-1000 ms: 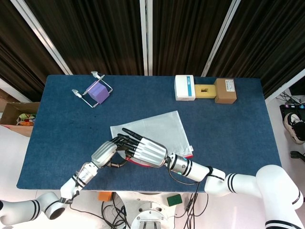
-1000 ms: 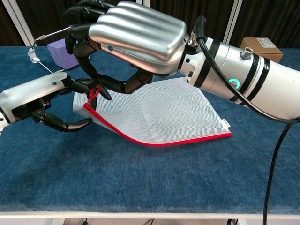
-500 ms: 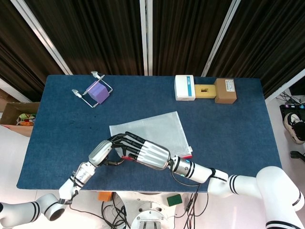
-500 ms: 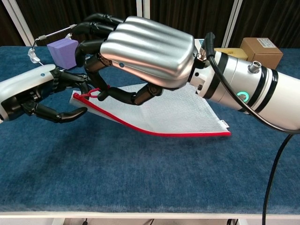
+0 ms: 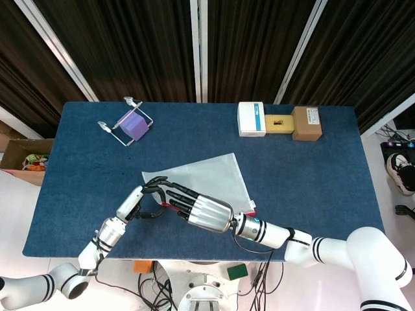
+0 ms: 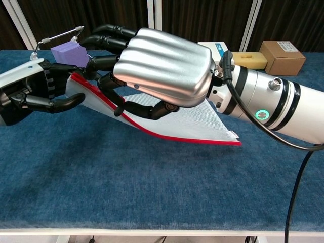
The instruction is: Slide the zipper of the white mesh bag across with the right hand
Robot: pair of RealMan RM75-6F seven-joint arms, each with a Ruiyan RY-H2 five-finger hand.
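The dark fingers (image 6: pixel 114 93) of the right hand (image 6: pixel 162 68) curl down over the raised left end of the white mesh bag (image 6: pixel 192 121), right at its red zipper edge (image 6: pixel 152 132). The fingertips sit on or just beside the red band, but whether they actually pinch the zipper pull cannot be told (the silver back of the hand covers that spot in both views). The fingers lie close together, bent at a shallow hook, not splayed.

Opposite them, the left hand (image 6: pixel 30 93) holds the bag's left corner: its dark thumb and fingers close on the mesh where the red edge begins, and that corner is lifted off the blue table (image 6: pixel 152 192). From there the bag slopes down to the right, its far corner resting on the cloth.

From the head view, the bag (image 5: pixel 207 178) lies near the middle of the table toward the front edge, with the right hand (image 5: pixel 198 208) over its front-left part and the left hand (image 5: pixel 133 204) just beside it, fingers nearly meeting.

Well apart, at the back left, stands a purple block (image 5: pixel 133 124) in a wire frame. At the back right sit a white box (image 5: pixel 251 119), a yellow block (image 5: pixel 279 123) and a brown carton (image 5: pixel 306 123), touching in a row.
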